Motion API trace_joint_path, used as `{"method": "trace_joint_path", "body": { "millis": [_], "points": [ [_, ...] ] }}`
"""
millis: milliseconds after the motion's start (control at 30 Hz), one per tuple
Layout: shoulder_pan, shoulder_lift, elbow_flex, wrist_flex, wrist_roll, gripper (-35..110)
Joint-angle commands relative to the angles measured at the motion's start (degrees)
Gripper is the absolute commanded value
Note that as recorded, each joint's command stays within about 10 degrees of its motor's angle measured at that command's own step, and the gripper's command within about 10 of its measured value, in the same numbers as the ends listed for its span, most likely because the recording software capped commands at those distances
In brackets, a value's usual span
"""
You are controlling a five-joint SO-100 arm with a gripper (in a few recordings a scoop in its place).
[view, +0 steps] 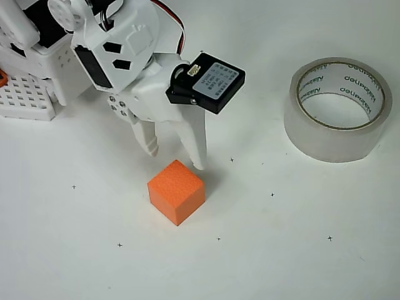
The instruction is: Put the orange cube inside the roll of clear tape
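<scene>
White gripper (pixel 175 157) agape just above orange cube (pixel 176 191), roll of clear tape (pixel 337 109) well apart

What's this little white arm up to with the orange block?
The white arm's gripper hangs open just behind the orange cube, with one fingertip close to its top corner and nothing held. The cube sits on the white table. The tape roll lies flat off to the right in the overhead view, its hole empty.

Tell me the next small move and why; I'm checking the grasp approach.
Probably lower the open end effector forward over the orange cube: its fingertips sit just behind the cube, not yet straddling it, and the tape roll lies apart.
</scene>
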Motion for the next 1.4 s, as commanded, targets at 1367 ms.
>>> {"method": "trace_joint_path", "body": {
  "millis": [1367],
  "points": [
    [3.60, -11.60, -10.63, 0.18, -6.24, 47]
  ]
}}
